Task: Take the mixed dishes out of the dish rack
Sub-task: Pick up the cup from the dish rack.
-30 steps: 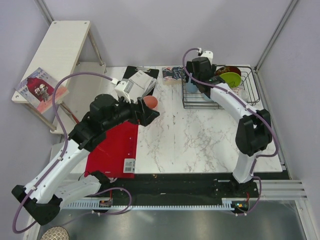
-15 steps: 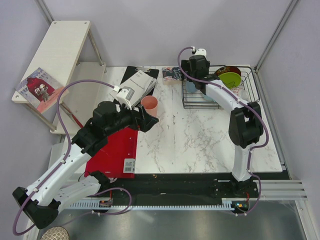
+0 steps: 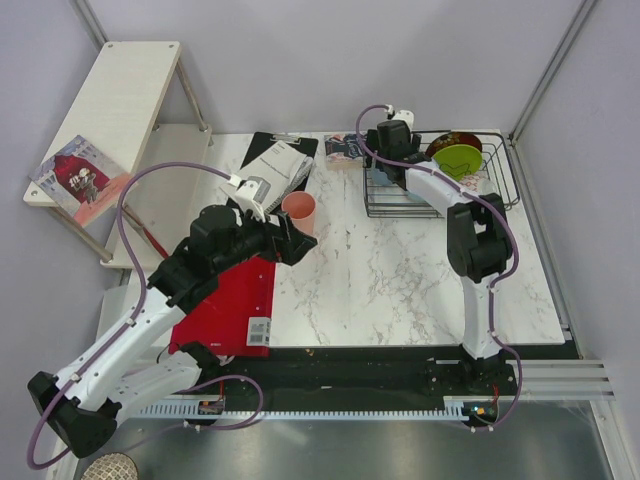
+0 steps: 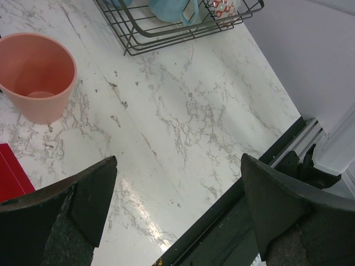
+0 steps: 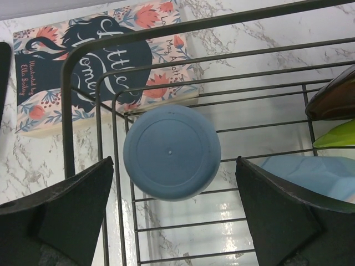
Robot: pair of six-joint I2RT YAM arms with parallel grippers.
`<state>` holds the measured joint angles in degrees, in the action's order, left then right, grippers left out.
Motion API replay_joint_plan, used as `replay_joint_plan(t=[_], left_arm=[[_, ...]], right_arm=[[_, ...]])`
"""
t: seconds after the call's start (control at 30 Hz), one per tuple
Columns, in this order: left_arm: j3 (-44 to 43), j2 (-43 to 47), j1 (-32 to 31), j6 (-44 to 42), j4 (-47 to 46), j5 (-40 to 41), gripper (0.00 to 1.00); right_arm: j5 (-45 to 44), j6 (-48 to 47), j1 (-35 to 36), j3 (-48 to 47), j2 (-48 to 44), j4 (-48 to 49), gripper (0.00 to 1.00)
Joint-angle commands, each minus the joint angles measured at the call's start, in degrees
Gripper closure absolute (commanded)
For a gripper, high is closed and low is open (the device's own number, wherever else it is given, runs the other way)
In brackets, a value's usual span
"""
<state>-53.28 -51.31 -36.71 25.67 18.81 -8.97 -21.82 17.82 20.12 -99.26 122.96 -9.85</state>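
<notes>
Black and spread wide, the right tool (image 5: 172, 172) hung empty over the upturned grey-blue cup (image 5: 171, 152) in the far-left corner of the dish rack (image 3: 385, 205). The light blue handled mug (image 5: 308, 172) lay to the cup's right. The left tool (image 4: 177, 183), also spread and empty, hovered over the marble table (image 4: 183, 127). The pink cup (image 4: 36, 75) stood upright nearby on the table.

Lab cell: grey walls (image 3: 330, 60), aluminium rail (image 3: 350, 407)
</notes>
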Motion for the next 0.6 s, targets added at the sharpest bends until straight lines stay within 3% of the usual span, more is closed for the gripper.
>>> replay_joint_plan(t=[0.0,0.17,0.27,0.3,0.4,0.57], left_arm=[[1.1,0.6,0.1,-1.1,-2.7,1.5,0.02],[1.6,-0.1,0.1,-1.0,-3.2,1.9,0.02],[1.9,-0.5,0.1,-1.0,-3.2,2.3,0.02],[1.9,-0.5,0.1,-0.9,-3.3,2.3,0.02],[2.0,-0.6,0.1,-0.7,-3.3,2.3,0.02],[2.5,0.1,0.1,-0.4,-3.3,2.6,0.02]], right_arm=[[-1.2,1.7,-0.8,-3.0,1.7,3.3,0.02],[-2.5,1.5,-1.2,-2.4,2.4,4.4,0.03],[-1.8,0.6,-1.3,-0.8,1.8,6.7,0.18],[-1.6,0.6,-1.3,-0.5,1.6,7.0,0.34],[-1.4,0.6,-1.3,0.3,1.1,7.3,0.56],[-0.9,2.3,-1.3,5.1,-3.2,9.3,0.68]])
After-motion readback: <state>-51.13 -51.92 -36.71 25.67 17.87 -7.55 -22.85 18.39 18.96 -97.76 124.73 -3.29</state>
